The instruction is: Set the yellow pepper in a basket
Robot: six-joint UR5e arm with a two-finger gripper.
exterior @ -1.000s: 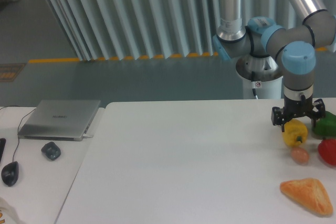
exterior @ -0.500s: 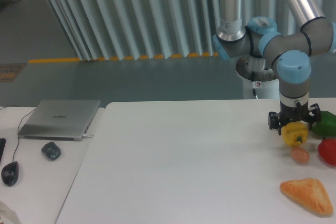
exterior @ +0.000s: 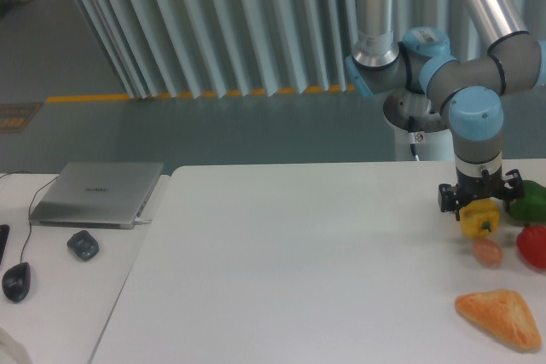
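The yellow pepper (exterior: 479,220) sits on the white table (exterior: 299,262) near its right edge. My gripper (exterior: 479,204) points straight down over it, with its jaws spread and low on either side of the pepper's top. The pepper still rests on the table. The green pepper (exterior: 532,201) is just to its right and the red pepper (exterior: 533,245) is in front of that. No basket is in view.
A small brownish egg-like item (exterior: 487,251) lies just in front of the yellow pepper. A croissant-like pastry (exterior: 500,317) lies at the front right. A closed laptop (exterior: 98,193), a dark small object (exterior: 83,245) and a mouse (exterior: 15,280) are on the left desk.
My gripper has lowered onto the yellow pepper. The pepper and the other items have stayed in place.
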